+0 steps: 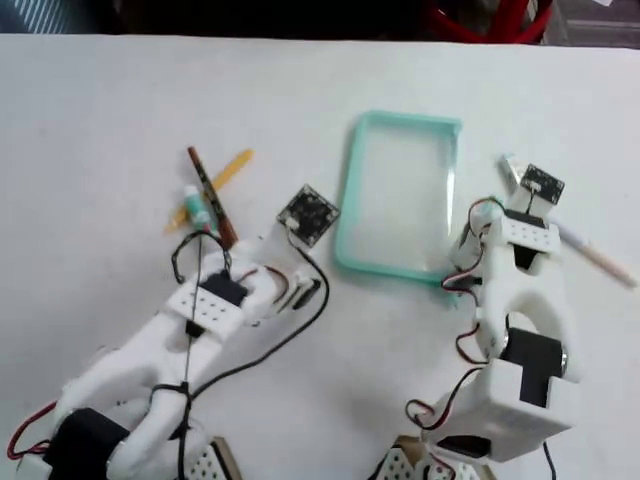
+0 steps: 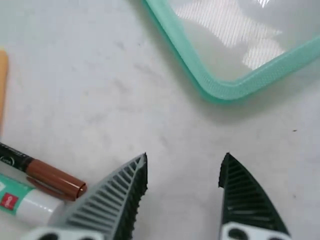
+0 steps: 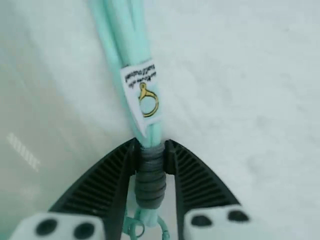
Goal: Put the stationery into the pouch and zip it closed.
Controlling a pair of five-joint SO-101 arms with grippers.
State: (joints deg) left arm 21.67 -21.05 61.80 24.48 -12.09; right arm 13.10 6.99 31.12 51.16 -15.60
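The clear pouch [image 1: 400, 190] with a teal rim lies flat at mid-table. My right gripper [image 1: 456, 264] is at its near right corner. In the right wrist view that gripper [image 3: 150, 156] is shut on the pouch's teal cord strap [image 3: 125, 45], just behind a white tag [image 3: 142, 89] with a gold clasp. A brown marker [image 1: 212, 198], a yellow pen [image 1: 222, 178] and a green-white stick [image 1: 196, 207] lie crossed at left. My left gripper [image 1: 297, 290] stands open and empty between them and the pouch. Its wrist view shows the gripper [image 2: 182, 170], the brown marker [image 2: 55, 177] and the pouch corner [image 2: 220, 91].
A pale pink pen [image 1: 592, 252] lies on the table to the right of the right arm, partly hidden by it. Cables run from both arms across the near table. Bare white tabletop [image 1: 120, 110] stretches along the far side.
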